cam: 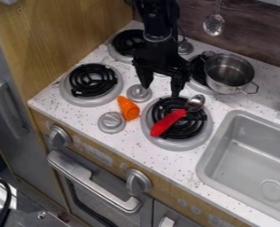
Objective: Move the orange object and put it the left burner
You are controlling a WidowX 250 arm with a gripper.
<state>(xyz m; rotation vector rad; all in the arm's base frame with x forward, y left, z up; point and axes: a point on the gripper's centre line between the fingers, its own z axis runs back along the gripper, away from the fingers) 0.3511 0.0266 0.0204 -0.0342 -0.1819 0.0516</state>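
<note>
Tip of orange object (129,108) upper left, wide end lower right.

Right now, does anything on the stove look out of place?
The shiny metal pot sits off-centre on the back right burner, leaving black coil exposed, and a silver spoon with a red handle lies across the front right burner, where cookware belongs. I see no spill or damage.

Speckled smooth countertop (176,167), glossy metal pot (230,72), wood-grained side panel (59,33), matt plastic-looking sink (249,153).
</note>
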